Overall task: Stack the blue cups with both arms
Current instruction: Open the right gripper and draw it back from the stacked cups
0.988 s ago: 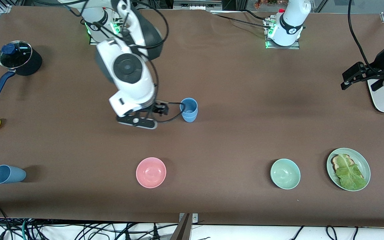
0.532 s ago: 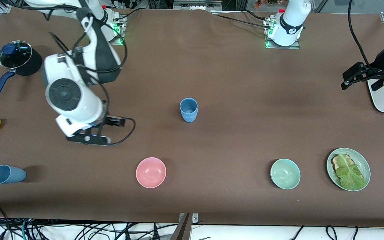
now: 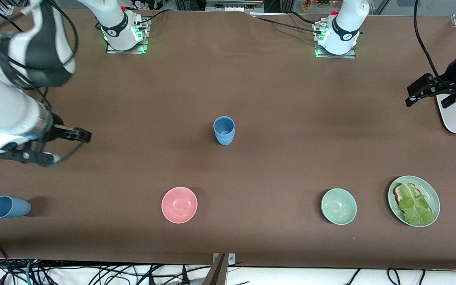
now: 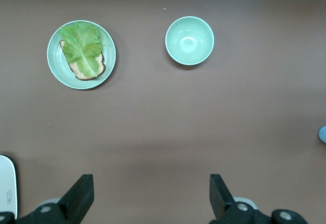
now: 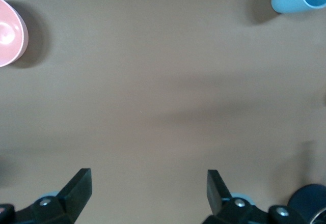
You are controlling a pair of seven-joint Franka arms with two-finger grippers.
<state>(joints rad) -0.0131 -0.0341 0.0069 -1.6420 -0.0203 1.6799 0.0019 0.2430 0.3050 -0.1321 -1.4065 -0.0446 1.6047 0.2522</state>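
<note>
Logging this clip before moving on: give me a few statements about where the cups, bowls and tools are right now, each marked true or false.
1. A blue cup stands upright at mid-table. True.
2. The right tool holds a cup. False: it is open and empty, over bare table toward the right arm's end.
3. The other blue cup lies on its side toward the right arm's end. True.
4. The pink bowl is stacked in the pale green bowl. False: they sit apart, both nearer the front camera than the upright cup.
5. The left tool is open, over bare table. True.
6. The plate is empty. False: it holds toast and lettuce.
</note>
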